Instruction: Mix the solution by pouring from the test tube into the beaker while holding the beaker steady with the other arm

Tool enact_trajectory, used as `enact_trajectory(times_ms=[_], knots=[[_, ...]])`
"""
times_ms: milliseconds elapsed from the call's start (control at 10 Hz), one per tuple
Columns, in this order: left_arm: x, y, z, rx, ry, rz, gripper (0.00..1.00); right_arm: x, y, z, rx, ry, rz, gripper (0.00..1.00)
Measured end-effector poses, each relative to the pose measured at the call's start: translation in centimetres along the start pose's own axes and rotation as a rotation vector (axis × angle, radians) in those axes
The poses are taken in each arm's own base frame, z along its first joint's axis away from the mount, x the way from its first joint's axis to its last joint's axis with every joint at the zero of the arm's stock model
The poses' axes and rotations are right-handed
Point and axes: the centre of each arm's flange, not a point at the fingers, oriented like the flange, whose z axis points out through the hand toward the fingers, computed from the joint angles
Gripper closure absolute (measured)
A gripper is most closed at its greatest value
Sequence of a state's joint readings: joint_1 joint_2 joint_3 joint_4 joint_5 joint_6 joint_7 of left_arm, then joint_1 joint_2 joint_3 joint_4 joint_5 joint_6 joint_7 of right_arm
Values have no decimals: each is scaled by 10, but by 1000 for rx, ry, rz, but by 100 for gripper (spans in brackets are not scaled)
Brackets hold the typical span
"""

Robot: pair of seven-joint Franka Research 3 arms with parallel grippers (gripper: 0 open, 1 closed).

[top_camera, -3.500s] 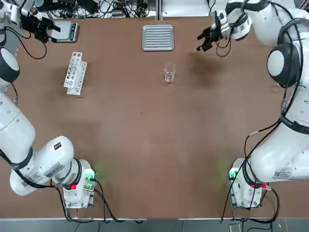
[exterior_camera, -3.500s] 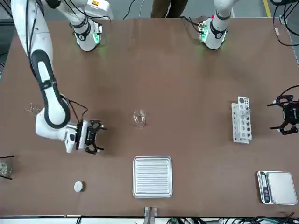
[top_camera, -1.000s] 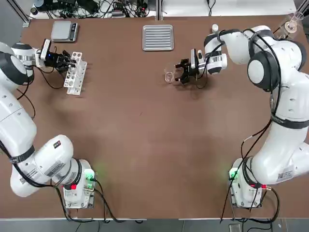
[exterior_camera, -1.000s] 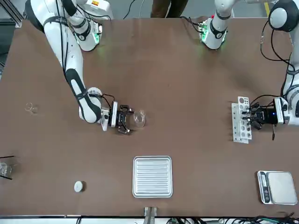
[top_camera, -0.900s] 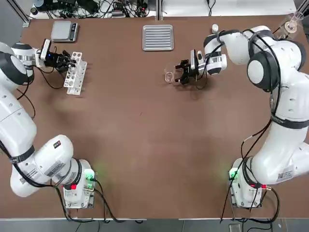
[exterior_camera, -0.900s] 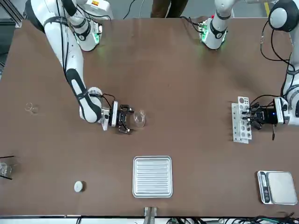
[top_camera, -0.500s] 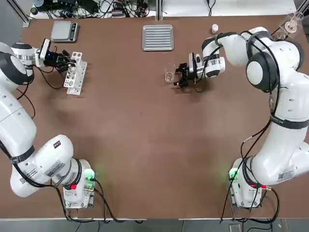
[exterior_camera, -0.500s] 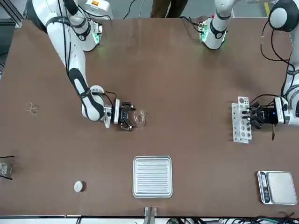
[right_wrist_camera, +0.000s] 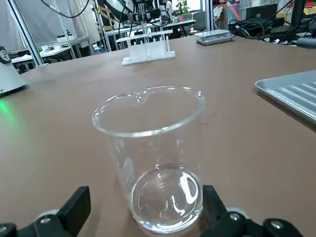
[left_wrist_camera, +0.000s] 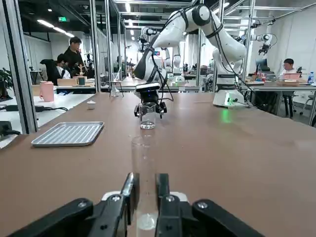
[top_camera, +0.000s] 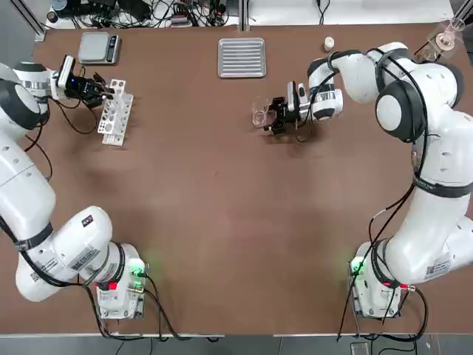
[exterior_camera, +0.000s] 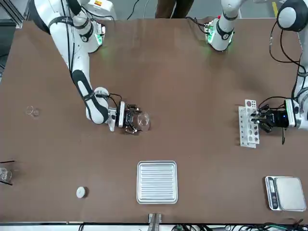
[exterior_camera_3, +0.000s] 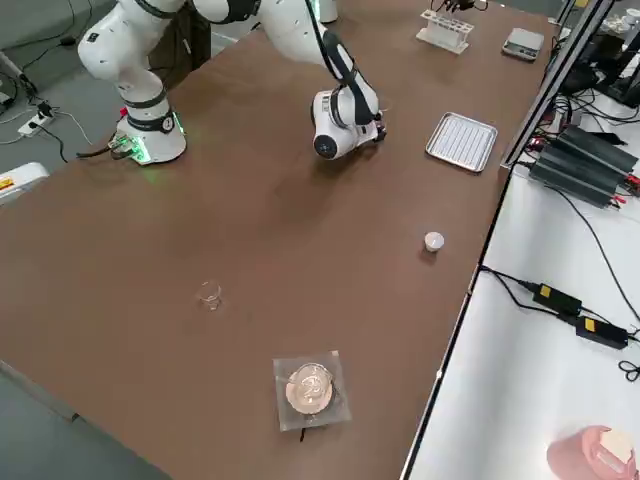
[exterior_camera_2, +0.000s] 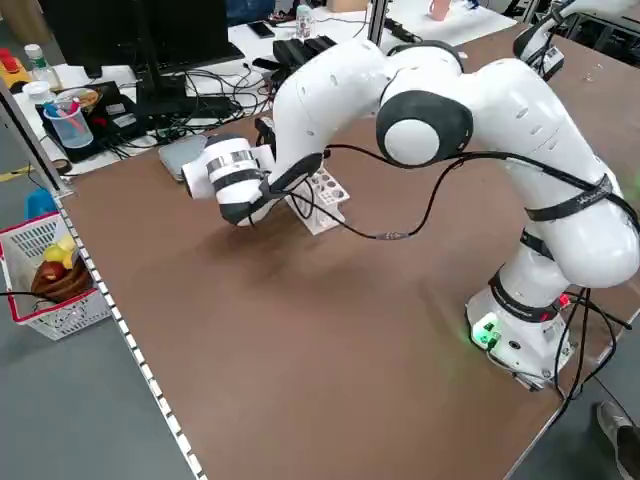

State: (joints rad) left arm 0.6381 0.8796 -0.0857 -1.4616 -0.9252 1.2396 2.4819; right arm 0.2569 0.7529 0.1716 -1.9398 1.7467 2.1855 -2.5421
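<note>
The beaker stands upright on the brown tabletop, between the fingers of the right gripper, which are apart, with a little clear liquid in its bottom. The left gripper, beside the white rack, is clamped on the clear tube. Both grippers have the ribbed tray and the scale on their far side from the arm bases; the white cap and bagged flask lie beyond the right gripper, towards the robot's right. Past the tabletop, a pink mug sits on a white desk, and people are in the room behind.
</note>
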Motion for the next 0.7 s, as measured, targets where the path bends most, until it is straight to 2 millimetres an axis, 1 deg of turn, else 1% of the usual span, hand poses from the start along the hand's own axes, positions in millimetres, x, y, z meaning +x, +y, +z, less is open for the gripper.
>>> enact_trajectory(times_ms=[300,700], knots=[[16,-1,-4,-8,-2,18,78,5,-1,6,-5,5,-3,0],[21,-2,-3,-15,3,24,78,7,-3,12,-6,-10,-10,1]])
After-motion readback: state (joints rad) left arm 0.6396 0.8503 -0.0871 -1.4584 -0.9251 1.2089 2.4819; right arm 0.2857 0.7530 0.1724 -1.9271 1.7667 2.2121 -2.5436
